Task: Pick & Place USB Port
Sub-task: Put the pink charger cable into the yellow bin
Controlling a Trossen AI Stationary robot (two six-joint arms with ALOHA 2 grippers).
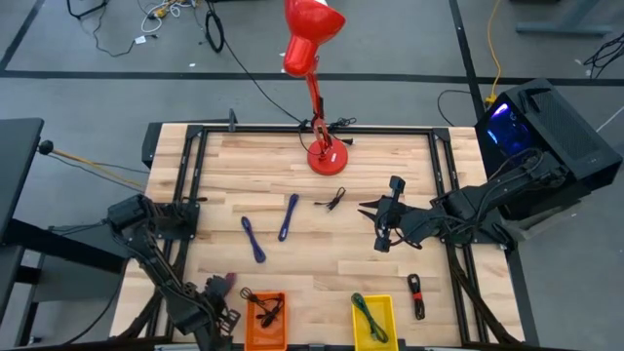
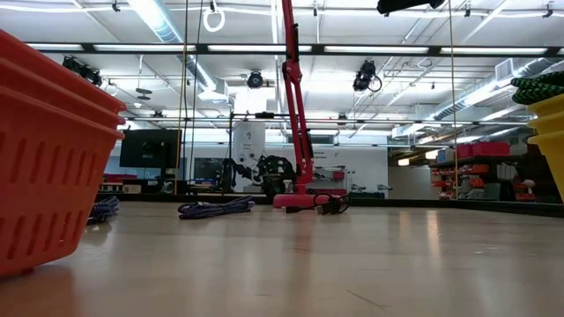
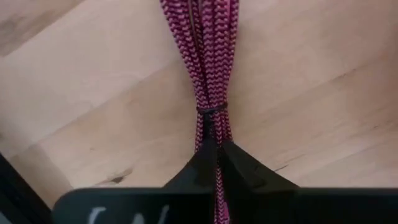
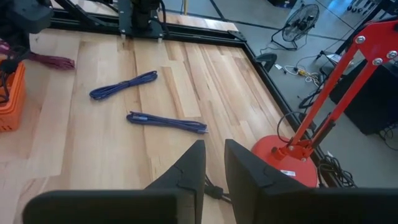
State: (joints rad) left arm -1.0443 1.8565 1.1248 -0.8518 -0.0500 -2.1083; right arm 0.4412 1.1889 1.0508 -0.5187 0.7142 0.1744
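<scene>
A maroon braided cable bundle, bound by a thin black tie, is at the table's near left corner. My left gripper is shut on it, beside the orange bin, which holds a black cable. My right gripper hovers right of centre, narrowly open and holding nothing. A black cable lies on the table just left of it. Two blue cable bundles lie flat at the middle. My left gripper pinches the maroon bundle between its two fingers, just behind the black tie near one end. The fingers lie along the bundle. The rest of it runs forward low over the wood; whether it rests there, I cannot tell.
A yellow bin with a green cable stands at the near edge. A red and black cable lies right of it. The red lamp's base stands at the far middle. A black frame borders the table.
</scene>
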